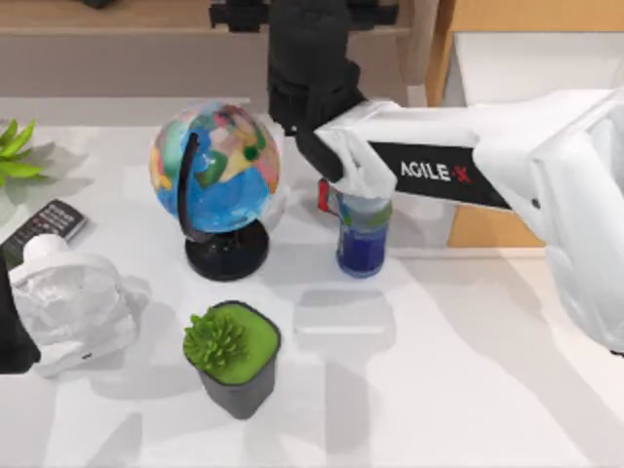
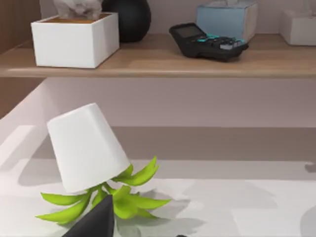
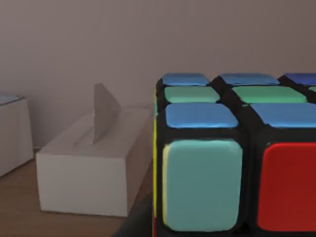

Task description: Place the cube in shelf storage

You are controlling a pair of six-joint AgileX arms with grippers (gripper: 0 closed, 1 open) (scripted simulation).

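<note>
The cube (image 3: 232, 158), with blue, green, teal and red squares on a black grid, sits very close to the right wrist camera, over the light-wood board of the shelf storage (image 3: 15, 197). In the top view my right gripper (image 1: 307, 24) reaches over the shelf storage (image 1: 127, 19) at the back and appears shut on the cube, which the black wrist hides there. My left arm (image 1: 58, 302) stays parked at the table's left edge.
A globe (image 1: 214, 175), a blue bottle (image 1: 363, 234) with a small red item (image 1: 324, 195) and a plant in a dark pot (image 1: 232, 356) stand on the table. A white tissue box (image 3: 94, 168) is beside the cube. A calculator (image 2: 207, 42) lies on the shelf.
</note>
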